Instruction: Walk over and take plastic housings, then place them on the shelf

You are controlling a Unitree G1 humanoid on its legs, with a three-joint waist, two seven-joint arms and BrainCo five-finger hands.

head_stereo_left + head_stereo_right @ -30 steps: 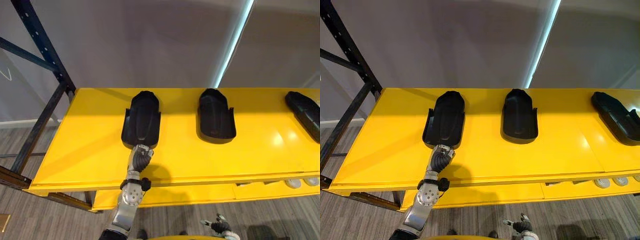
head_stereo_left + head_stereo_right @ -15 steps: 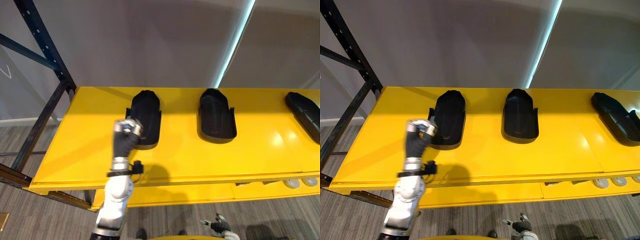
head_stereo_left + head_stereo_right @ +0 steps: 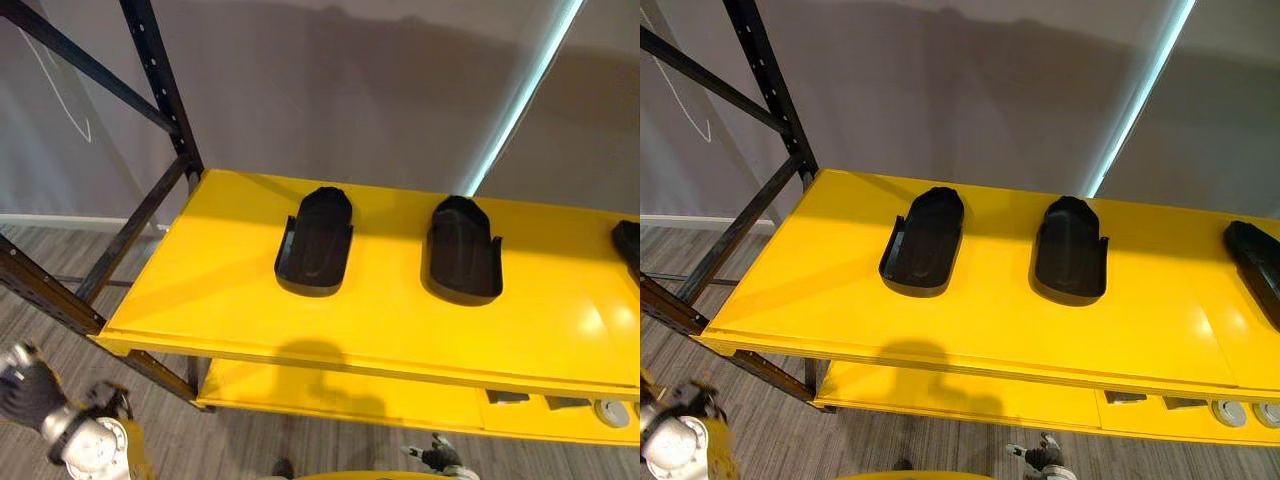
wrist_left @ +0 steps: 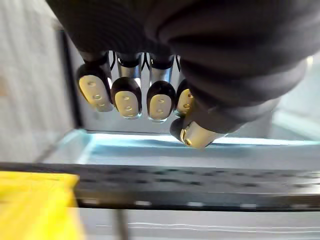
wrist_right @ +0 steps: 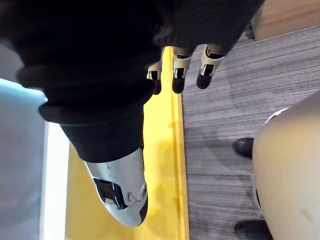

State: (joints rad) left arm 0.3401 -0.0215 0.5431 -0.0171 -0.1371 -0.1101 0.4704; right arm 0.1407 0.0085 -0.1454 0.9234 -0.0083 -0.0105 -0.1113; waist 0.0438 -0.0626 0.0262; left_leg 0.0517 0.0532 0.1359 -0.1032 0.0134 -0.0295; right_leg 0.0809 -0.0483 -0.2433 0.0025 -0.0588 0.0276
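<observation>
Shelf [image 3: 230, 290]: housings [image 3: 315, 240] apart from left fingers [image 4: 127, 95]

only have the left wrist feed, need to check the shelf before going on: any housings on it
Observer: Three lie on the yellow shelf, each apart from the others: the left housing, the middle housing and the right housing.
Operator: where is my left hand
Observer: The left hand is off the shelf, low beside its front left corner, touching no housing.
Operator: and the right hand
Observer: The right hand hangs open and empty over the floor, beside a yellow edge of the shelf.
</observation>
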